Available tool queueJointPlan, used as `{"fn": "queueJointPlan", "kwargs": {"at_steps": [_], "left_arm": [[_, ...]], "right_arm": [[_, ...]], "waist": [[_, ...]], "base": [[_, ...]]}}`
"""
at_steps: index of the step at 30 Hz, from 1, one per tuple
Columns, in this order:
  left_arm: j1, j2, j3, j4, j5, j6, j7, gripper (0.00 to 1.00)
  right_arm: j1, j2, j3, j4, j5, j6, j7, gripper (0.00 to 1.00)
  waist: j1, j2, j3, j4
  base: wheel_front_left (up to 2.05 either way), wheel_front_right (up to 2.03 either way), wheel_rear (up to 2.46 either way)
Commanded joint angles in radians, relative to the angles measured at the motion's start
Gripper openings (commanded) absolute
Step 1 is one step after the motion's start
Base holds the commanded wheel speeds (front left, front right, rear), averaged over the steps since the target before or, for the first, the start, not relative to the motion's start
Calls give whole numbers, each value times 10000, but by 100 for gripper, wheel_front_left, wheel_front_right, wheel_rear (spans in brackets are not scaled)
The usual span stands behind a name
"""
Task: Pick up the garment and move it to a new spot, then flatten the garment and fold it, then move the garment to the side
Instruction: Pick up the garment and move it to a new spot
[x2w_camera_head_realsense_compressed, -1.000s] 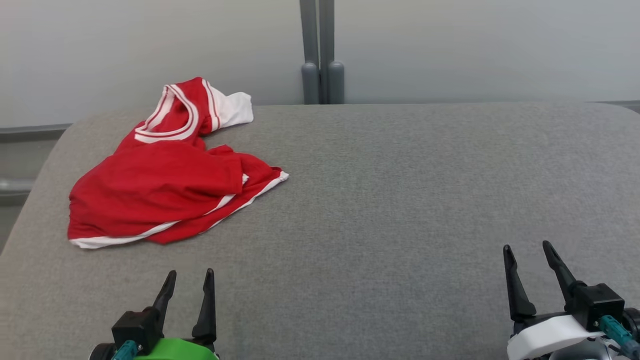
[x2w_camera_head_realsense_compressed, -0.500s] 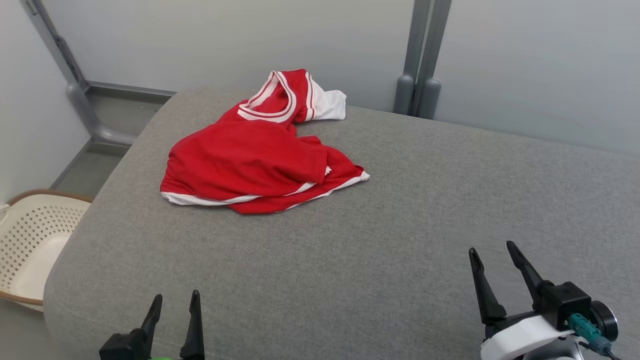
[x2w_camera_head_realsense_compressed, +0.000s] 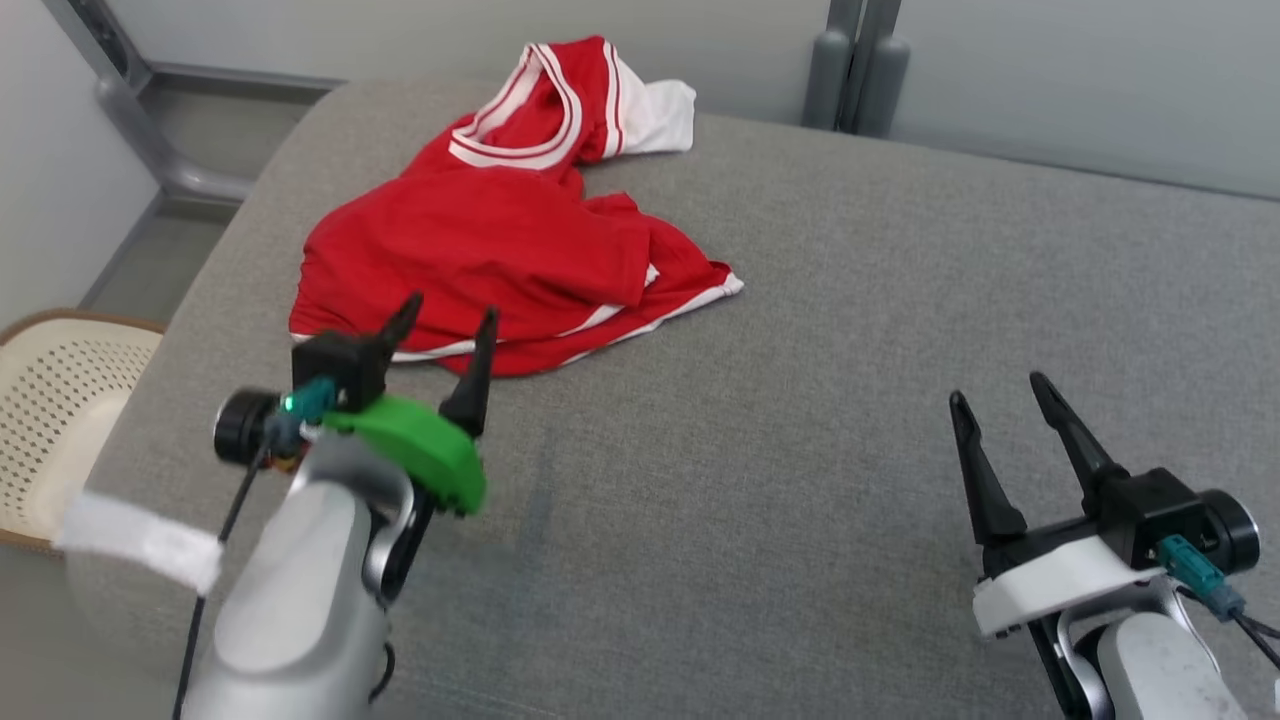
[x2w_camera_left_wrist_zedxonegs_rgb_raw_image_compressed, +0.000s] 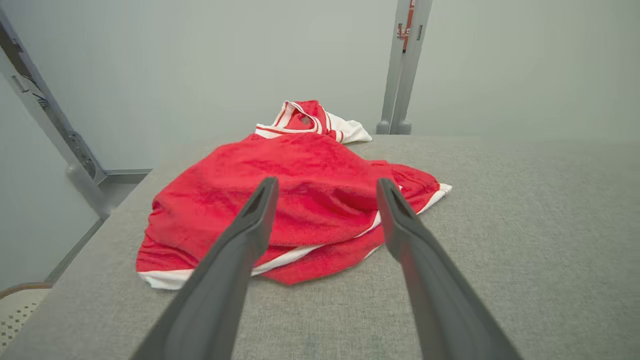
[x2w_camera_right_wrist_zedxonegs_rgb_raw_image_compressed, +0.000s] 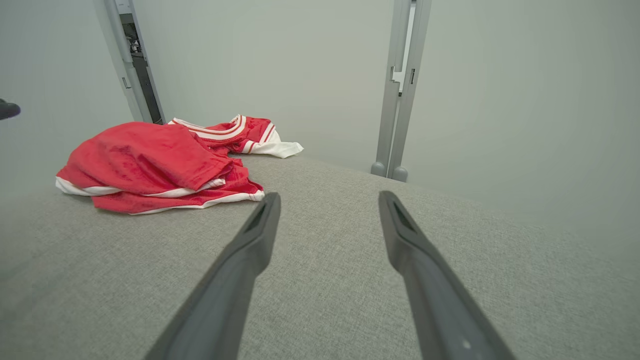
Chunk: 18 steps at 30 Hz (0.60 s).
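The garment (x2w_camera_head_realsense_compressed: 500, 230) is a red shirt with white trim, lying crumpled at the far left of the grey padded table (x2w_camera_head_realsense_compressed: 850, 300). It also appears as the garment (x2w_camera_left_wrist_zedxonegs_rgb_raw_image_compressed: 295, 195) and the garment (x2w_camera_right_wrist_zedxonegs_rgb_raw_image_compressed: 150, 165). My left gripper (x2w_camera_head_realsense_compressed: 450, 312) hovers open just short of the garment's near hem, fingers pointing at it, nothing between them. In its own wrist view the left gripper (x2w_camera_left_wrist_zedxonegs_rgb_raw_image_compressed: 325, 182) frames the red cloth. My right gripper (x2w_camera_head_realsense_compressed: 1000, 388) stands open over bare table at the lower right, well away from the garment; the right gripper (x2w_camera_right_wrist_zedxonegs_rgb_raw_image_compressed: 327, 195) holds nothing.
A cream perforated basket (x2w_camera_head_realsense_compressed: 50, 400) sits on the floor past the table's left edge. Grey posts (x2w_camera_head_realsense_compressed: 855, 60) stand behind the far edge against a pale wall. Bare grey table stretches from the garment to the right.
The head camera has swung left and tilted down. My left arm has risen and reached forward to the garment's near hem. The right gripper has moved level over the table. The garment lies unmoved.
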<state>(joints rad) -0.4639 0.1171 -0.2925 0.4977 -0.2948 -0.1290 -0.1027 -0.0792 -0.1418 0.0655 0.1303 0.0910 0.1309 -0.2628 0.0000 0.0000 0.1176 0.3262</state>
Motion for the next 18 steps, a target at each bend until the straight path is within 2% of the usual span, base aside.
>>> {"fn": "queueJointPlan", "kwargs": {"at_steps": [1,4,9,10,12,13,14,18], "left_arm": [[-673,43,-165,209,-225,-27,284,100],[-2235,484,-834,901,-519,-27,1152,100],[-3593,1106,-1338,2153,-766,-26,1990,98],[-3793,1251,-1407,2460,-811,-26,2175,60],[-4017,1473,-1475,3021,-825,-20,2446,27],[-4080,1528,-1474,3233,-850,-16,2510,22],[-4131,1614,-1515,3491,-840,-16,2580,0],[-4077,1836,-1636,3965,-989,-16,2592,0]], "right_arm": [[-289,-66,23,-49,-112,-3,-33,100],[-791,-7,124,-53,-85,-3,-32,100],[-1239,177,360,24,-21,-3,-32,100],[-1270,211,387,23,-5,-3,-32,100],[-1311,284,402,44,21,-3,-32,100],[-1327,310,374,46,24,-3,-32,100],[-1326,343,344,56,41,-3,-32,100],[-1065,448,160,69,82,-3,-32,100]], "waist": [[0,0,2104,-1080],[0,0,2877,-1422],[0,0,3408,-1986],[0,0,3449,-2095],[0,0,3439,-2283],[0,0,3413,-2353],[0,0,3352,-2428],[0,0,2919,-2579]], "base": [[0,0,0],[0,0,0],[0,0,0],[0,0,0],[0,0,0],[0,0,0],[0,0,0],[0,0,0]]}}
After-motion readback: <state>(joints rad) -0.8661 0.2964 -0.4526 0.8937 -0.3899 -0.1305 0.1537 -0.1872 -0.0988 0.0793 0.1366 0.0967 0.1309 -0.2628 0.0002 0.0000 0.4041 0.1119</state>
